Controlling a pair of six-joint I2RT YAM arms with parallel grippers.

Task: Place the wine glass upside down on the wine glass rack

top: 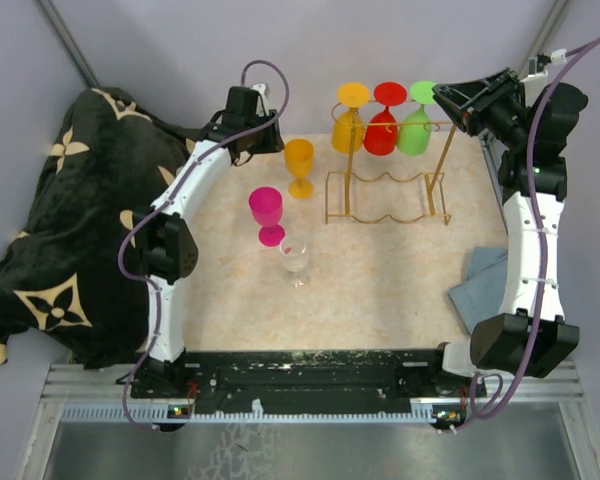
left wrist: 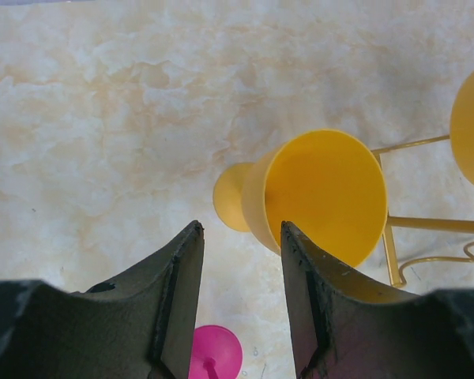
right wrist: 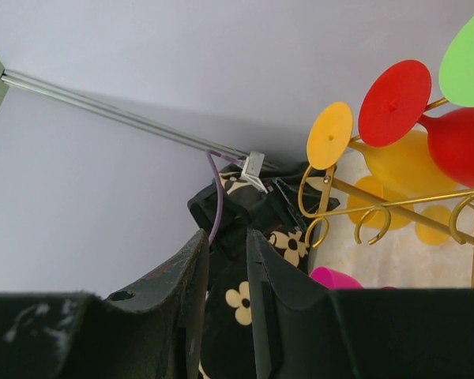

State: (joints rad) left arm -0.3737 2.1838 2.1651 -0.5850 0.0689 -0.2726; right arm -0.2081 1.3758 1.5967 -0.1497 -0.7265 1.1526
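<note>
The gold wire wine glass rack (top: pixel 385 195) stands at the back of the table, with a yellow, a red (top: pixel 383 125) and a green glass hanging upside down from its top rails. An orange-yellow wine glass (top: pixel 299 165) stands upright left of the rack, with a pink glass (top: pixel 267 213) and a clear glass (top: pixel 295 255) nearer me. My left gripper (left wrist: pixel 241 233) hovers open and empty, the orange-yellow glass (left wrist: pixel 324 197) just ahead and right of its fingers. My right gripper (right wrist: pixel 225 237) is raised beside the rack's right end, its jaws a narrow gap apart with nothing between them.
A black blanket with cream flowers (top: pixel 60 230) covers the table's left side. A blue-grey cloth (top: pixel 480 285) lies at the right by my right arm. The rack's rail loops (right wrist: pixel 371 225) and the hanging glass feet show in the right wrist view.
</note>
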